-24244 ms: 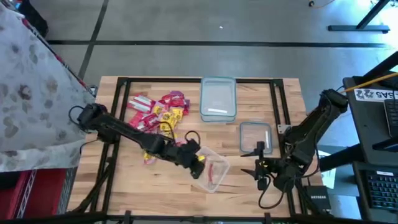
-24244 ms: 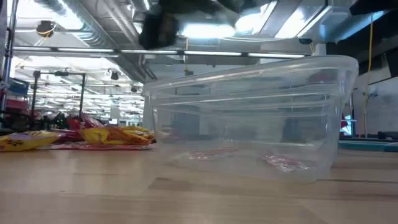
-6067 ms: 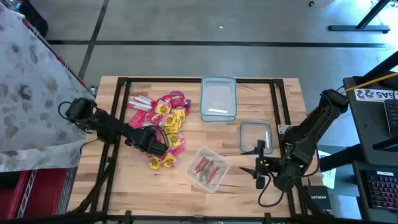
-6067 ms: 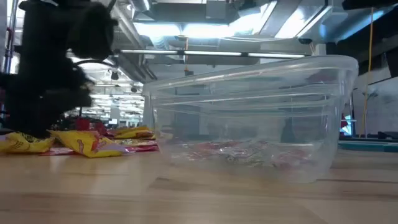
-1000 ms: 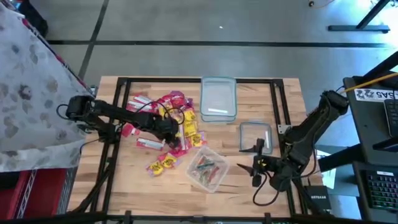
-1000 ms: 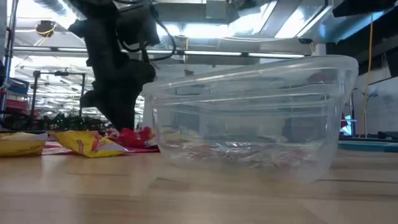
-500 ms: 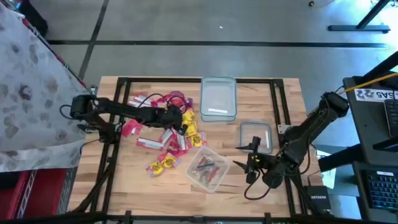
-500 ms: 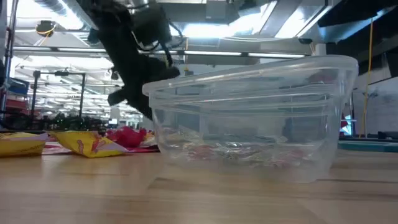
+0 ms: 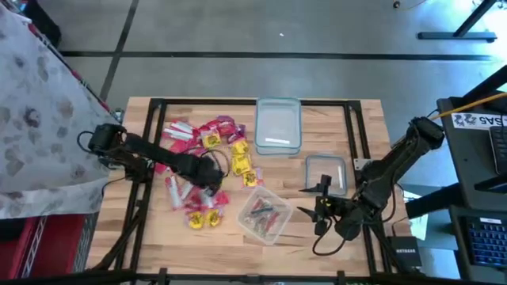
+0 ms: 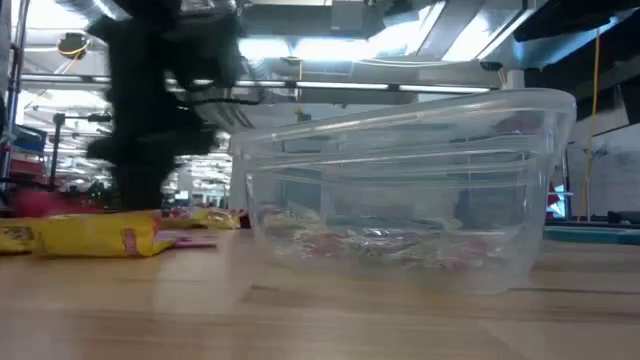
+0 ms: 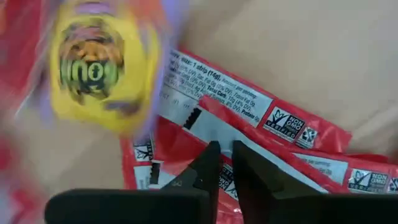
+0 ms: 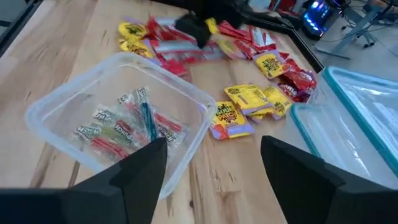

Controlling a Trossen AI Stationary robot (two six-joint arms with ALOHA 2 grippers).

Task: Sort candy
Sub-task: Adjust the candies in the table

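Candy (image 11: 205, 124) directly under left gripper (image 11: 224, 163).

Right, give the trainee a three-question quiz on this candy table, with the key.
1. True or false: the open tub nearest the right claw already holds some candy.
2. The left claw is over: A) the red packets, B) the lidded tub, C) the bare table.
3. Fill in: the loose yellow packets lie between the open tub and the ____ tub.

Key: 1 true; 2 A; 3 lidded.
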